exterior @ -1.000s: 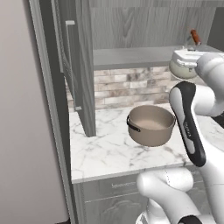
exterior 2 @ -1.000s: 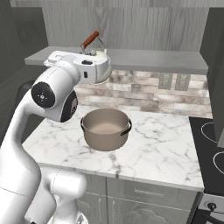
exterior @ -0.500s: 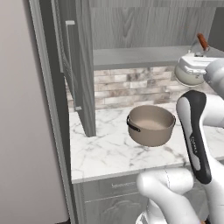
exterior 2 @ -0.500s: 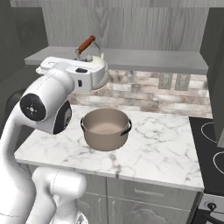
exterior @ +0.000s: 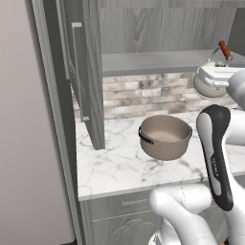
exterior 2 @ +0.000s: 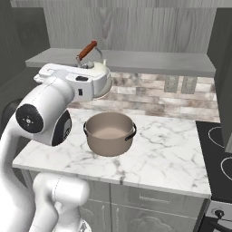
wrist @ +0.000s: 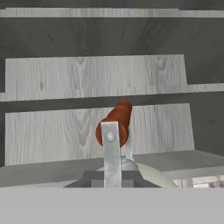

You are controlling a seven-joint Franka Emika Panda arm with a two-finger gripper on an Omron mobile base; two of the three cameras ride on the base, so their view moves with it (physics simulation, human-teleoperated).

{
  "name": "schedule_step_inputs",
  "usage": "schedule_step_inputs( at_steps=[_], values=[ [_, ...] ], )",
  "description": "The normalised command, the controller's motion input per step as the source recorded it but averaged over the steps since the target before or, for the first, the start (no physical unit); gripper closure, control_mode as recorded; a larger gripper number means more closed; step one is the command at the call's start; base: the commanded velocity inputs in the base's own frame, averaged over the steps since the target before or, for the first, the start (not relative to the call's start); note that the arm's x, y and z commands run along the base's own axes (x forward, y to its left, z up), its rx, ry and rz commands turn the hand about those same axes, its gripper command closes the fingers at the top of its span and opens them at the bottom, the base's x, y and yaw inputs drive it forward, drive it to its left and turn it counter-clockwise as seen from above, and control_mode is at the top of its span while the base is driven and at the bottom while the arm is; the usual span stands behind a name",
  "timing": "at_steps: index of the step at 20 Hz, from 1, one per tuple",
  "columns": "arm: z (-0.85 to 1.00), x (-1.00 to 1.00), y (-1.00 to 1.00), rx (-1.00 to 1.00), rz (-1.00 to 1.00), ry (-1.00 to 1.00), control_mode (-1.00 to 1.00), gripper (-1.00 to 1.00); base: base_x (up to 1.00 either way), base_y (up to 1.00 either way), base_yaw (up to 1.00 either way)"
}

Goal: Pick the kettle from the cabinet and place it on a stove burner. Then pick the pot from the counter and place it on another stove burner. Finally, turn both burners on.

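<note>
Claw [wrist: 112,177] is clamped tight on the kettle [exterior 2: 100,78], holding it up in the air in front of the cabinet [exterior: 143,33] shelf, above the bench [exterior 2: 149,149]. No readable brands or labels anywhere as far as I can tell.

Going left to right in the left base view: the dark cabinet door [exterior: 81,67] with its long bar handle hangs open, then the grey shelf, then the kettle at the far right edge. It's a small round cream-white thing with a tall metal arched handle and a reddish-brown bar on top (the hand view looks right along that bar).

Below it the pot [exterior 2: 109,132] sits on the marble, wide, taupe-brown, with black loop handles, pretty much under the kettle. Behind both is a brick backsplash [exterior 2: 154,93]. Off to the right edge of the right base view, the glossy black cooktop with the stove burners [exterior 2: 222,136] sits beside the marble, well apart from the pot.
</note>
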Motion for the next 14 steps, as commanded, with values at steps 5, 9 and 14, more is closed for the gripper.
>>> schedule_step_inputs(
  at_steps=[5, 9, 14],
  values=[
    [0.0, -0.25, 0.0, 0.0, 0.0, -0.09, -1.0, 1.0, 0.0, 0.0, 0.0],
    [0.0, -0.15, 0.0, 0.0, 0.0, -0.04, 1.0, 1.0, -0.43, 0.0, -0.02],
    [0.0, 0.0, 0.0, 0.0, 0.0, 0.0, 1.0, 1.0, -0.54, 0.0, -0.03]
  ],
)
